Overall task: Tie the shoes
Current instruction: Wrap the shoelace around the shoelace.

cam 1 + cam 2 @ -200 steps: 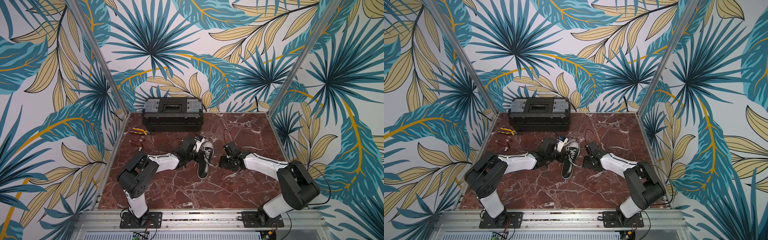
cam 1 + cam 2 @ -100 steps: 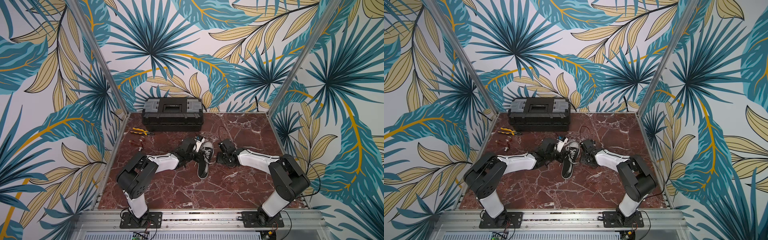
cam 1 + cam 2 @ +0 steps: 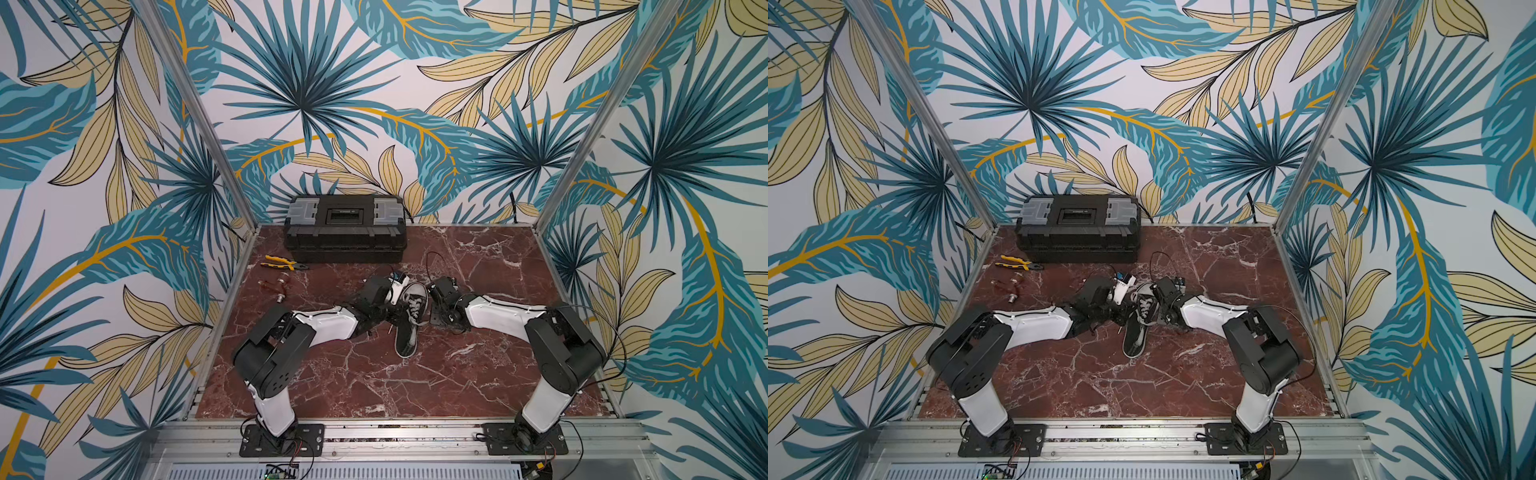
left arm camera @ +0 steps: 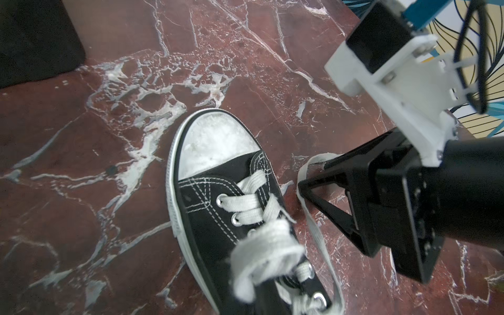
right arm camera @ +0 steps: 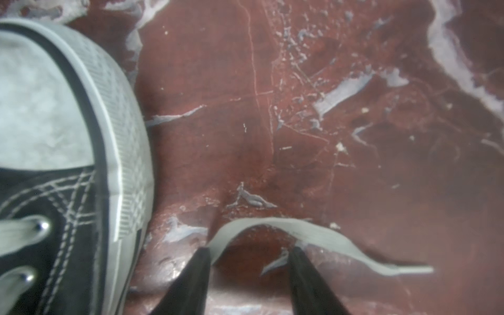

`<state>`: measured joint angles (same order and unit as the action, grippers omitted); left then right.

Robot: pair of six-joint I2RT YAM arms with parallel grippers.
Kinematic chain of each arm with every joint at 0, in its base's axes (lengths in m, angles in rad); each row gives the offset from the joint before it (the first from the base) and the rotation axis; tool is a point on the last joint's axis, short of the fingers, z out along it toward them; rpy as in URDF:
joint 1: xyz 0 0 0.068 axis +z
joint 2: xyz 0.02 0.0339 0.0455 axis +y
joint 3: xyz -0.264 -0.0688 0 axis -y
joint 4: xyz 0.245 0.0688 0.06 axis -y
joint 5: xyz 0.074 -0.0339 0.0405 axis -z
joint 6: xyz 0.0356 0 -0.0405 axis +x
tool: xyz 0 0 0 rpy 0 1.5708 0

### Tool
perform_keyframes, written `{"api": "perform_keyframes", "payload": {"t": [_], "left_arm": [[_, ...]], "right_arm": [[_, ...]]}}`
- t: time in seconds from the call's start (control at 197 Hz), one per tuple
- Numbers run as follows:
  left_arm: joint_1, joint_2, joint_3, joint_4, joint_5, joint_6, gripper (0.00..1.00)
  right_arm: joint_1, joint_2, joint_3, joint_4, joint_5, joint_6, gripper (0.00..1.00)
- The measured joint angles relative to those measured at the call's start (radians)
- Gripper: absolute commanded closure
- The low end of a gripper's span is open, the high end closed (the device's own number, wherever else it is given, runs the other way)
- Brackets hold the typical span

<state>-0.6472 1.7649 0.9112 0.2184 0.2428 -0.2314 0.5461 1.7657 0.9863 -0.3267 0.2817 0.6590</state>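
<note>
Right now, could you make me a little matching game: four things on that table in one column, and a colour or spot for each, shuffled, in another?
Things
1. toolbox
2. pliers
3. sneaker
4. loose lace end

Descriptions
A. black with a white toe cap
B. arching between the fingertips of the open right end effector
C. black with grey lid panels, shut
D. yellow handles, lying beside the toolbox

Pairs: 1-C, 2-D, 3-A, 4-B
</note>
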Motion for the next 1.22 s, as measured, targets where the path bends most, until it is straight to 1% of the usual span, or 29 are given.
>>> {"api": "perform_keyframes", "payload": {"t": [0.304,0.477,0.689,0.786,0.953,1.065,1.217], "left_arm": [[0.000,0.000,0.000,-0.002,0.000,0.000,1.00],[0.000,-0.005,-0.014,0.000,-0.003,0.000,1.00],[0.000,-0.016,-0.027,0.004,-0.004,-0.002,1.00],[0.000,-0.016,-0.032,0.012,-0.003,-0.004,1.00],[0.000,-0.016,-0.039,0.031,-0.003,-0.012,1.00],[0.000,-0.016,-0.052,0.047,-0.003,-0.021,1.00],[0.000,-0.016,-0.074,0.077,-0.008,-0.040,1.00]], "right_arm": [[0.000,0.000,-0.006,0.035,-0.013,-0.021,1.00],[-0.002,-0.051,-0.046,0.075,-0.017,-0.053,1.00],[-0.010,-0.235,-0.098,0.201,-0.025,-0.118,1.00],[-0.011,-0.277,-0.094,0.249,-0.036,-0.143,1.00],[-0.011,-0.277,-0.091,0.292,-0.094,-0.167,1.00],[-0.011,-0.246,-0.076,0.333,-0.170,-0.183,1.00],[-0.011,-0.185,-0.011,0.396,-0.279,-0.193,1.00]]}}
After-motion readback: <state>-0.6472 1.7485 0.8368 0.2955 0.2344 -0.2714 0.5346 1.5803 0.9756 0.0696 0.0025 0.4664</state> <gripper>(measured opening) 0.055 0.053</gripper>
